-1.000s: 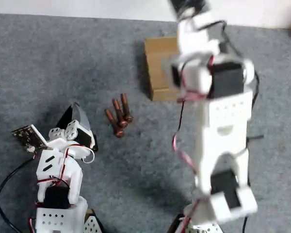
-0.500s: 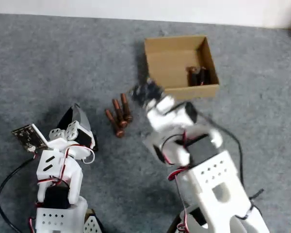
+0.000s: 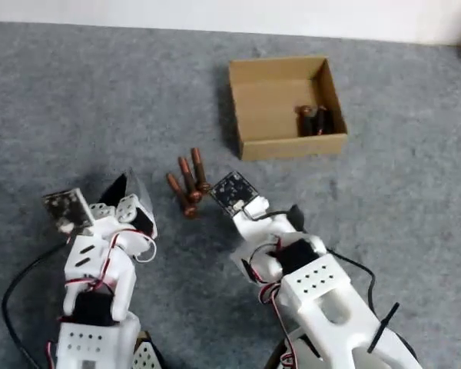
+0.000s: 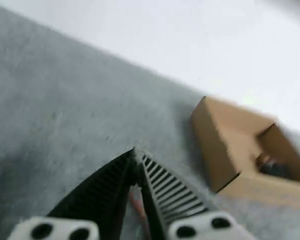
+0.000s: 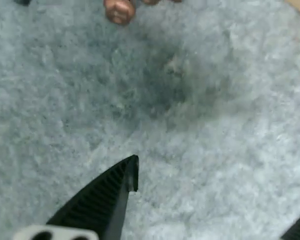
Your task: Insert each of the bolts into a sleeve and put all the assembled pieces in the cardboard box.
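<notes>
Three copper-coloured bolts (image 3: 188,183) lie side by side on the grey carpet, between the two arms. In the right wrist view one bolt head (image 5: 119,10) and bits of the other two bolts show at the edge. The cardboard box (image 3: 292,146) stands beyond them with dark assembled pieces (image 3: 313,121) in its right corner. My left gripper (image 3: 127,184) rests left of the bolts, shut, its tips (image 4: 135,156) pointing towards the back, left of the box (image 4: 225,150). My right gripper (image 5: 217,200) hangs open just above bare carpet, a short way on the near side of the bolts. The right arm (image 3: 315,284) leans in from the front right.
Grey carpet (image 3: 100,100) covers the whole table, with free room left of the box and at the far right. A pale wall strip (image 3: 215,11) runs along the back edge. Cables (image 3: 15,284) trail beside the left arm's base.
The right arm has swung back from above the box and come down low near the bolts. The left arm has shifted slightly towards the bolts.
</notes>
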